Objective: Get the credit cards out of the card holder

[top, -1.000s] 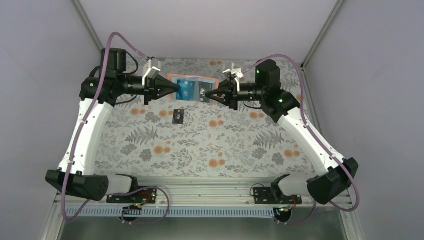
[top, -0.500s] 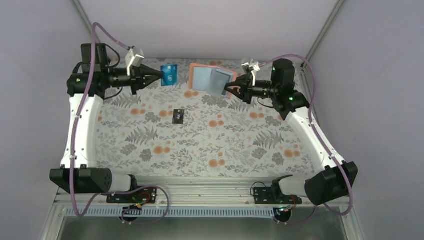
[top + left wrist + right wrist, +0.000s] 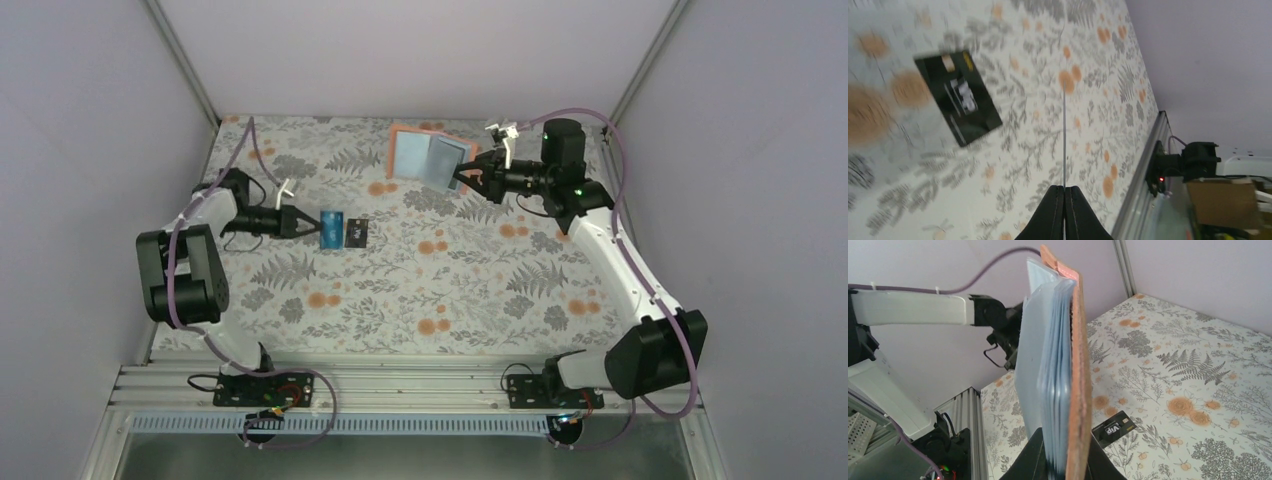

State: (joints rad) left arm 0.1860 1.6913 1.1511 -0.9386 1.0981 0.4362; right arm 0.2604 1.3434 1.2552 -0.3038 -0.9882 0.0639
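While the right claw (image 3: 466,175) is clamped on its right-hand edge, the holder (image 3: 428,160) hangs in the air over the far middle of the table (image 3: 450,300). It is spread open, its light blue inside facing the top camera, with a brown rim round it. From the right wrist the holder shows edge-on and upright. Its tan outside is to the right, and the pale blue pockets are stacked to the left. The fingers (image 3: 1034,457) close on its lower end.

The blue card (image 3: 331,229) is out of the holder and well apart from it, left of the table's middle. The left claw (image 3: 306,226) is pressed shut on the card's left end. From the left wrist the card is only a thin line rising from the closed fingertips, so I cannot tell whether it touches the cloth.

The black card (image 3: 356,232) lies flat on the table just beside the blue card, on its right in the top view. Its pale markings face up. In the left wrist view it is blurred and lies left of the blue card's edge.

The table has a print of grey ferns and orange flowers. The left arm (image 3: 185,270) is folded back near the left edge. The right arm (image 3: 615,260) reaches up the right side to the far end.
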